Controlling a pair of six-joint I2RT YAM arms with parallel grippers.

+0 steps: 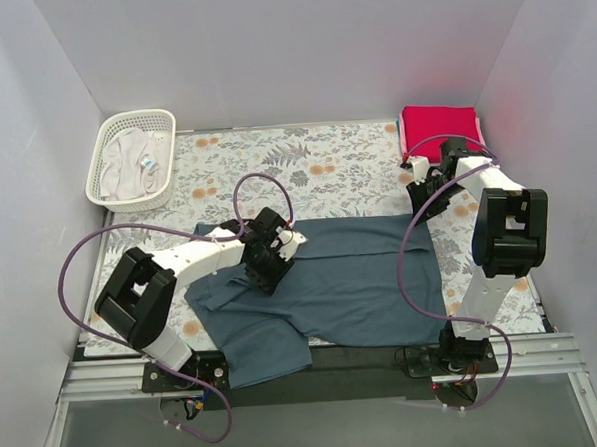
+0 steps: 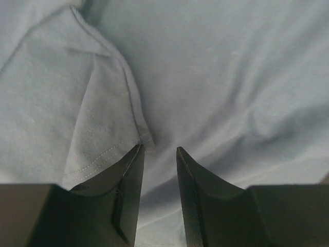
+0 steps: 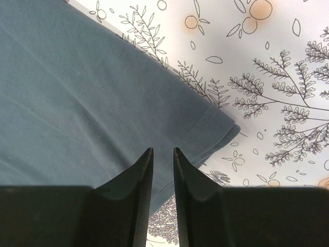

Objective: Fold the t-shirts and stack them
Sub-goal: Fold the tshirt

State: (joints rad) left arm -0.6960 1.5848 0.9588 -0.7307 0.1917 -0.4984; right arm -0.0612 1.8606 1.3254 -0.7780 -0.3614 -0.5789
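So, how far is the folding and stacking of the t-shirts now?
Done: the bright red cloth t-shirt lies folded at the far right corner. In hand: the dark slate blue cloth t-shirt is spread flat and its far edge looks folded over; the left pincer and right pincer hover open over it. Left: finish its folds and stack it on the red one.

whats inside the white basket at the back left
A crumpled pale, whitish cloth fills the basket. Anything beneath it, and the basket's floor, is covered.
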